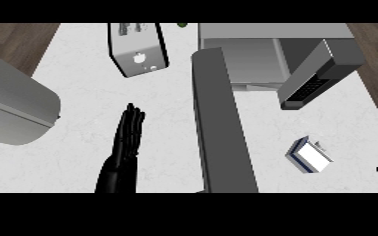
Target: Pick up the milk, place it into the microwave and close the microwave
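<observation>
The milk (308, 155), a small white carton with blue edges, lies on the white counter at the lower right. The microwave (251, 60) stands at the upper right, its cavity showing. Its dark control panel (310, 87) faces the milk. The microwave's door (221, 130) is swung wide open and runs as a long grey slab down the middle of the view, left of the milk. My left hand (127, 137) rests open with fingers straight up, left of the door and far from the milk. My right hand does not show.
A silver toaster (137, 47) stands at the top, left of the microwave. A large rounded grey object (22, 105) fills the left edge. A small green thing (181, 25) sits at the counter's back edge. Wooden floor shows beyond both top corners.
</observation>
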Available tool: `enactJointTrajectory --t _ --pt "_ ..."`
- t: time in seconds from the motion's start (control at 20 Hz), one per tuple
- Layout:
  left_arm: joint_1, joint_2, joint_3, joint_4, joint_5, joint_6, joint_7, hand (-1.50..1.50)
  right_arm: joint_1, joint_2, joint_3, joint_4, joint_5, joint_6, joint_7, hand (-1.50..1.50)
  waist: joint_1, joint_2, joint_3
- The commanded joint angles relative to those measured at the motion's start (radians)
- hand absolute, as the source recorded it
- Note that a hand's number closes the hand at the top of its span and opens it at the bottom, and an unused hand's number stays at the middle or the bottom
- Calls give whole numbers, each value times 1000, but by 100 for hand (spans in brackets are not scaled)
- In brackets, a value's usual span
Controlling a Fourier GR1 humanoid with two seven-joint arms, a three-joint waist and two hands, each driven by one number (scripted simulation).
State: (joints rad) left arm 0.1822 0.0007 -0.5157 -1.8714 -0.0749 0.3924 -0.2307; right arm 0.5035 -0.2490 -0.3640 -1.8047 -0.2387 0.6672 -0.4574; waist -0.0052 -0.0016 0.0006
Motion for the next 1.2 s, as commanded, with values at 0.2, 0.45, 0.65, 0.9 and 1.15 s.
enactJointTrajectory --t 0.2,0.45,0.65,0.9,1.15 --pt "7 -1 -78 49 5 105 -67 -150 -131 -14 -18 245 138 0 -198 -150 5 1 0" --pt "70 1 -109 87 58 57 -139 -150 -197 29 59 381 230 -87 -276 -150 9 2 0" --pt "113 47 -106 61 82 35 -173 -150 -230 8 76 484 281 -128 -364 -150 9 1 0" --pt "114 65 -136 -47 33 71 -58 -150 -354 7 95 631 315 -229 -389 -150 9 1 0" --pt "170 155 -46 -87 156 -19 -117 -150 -470 -8 103 882 383 -332 -531 -150 16 3 1"
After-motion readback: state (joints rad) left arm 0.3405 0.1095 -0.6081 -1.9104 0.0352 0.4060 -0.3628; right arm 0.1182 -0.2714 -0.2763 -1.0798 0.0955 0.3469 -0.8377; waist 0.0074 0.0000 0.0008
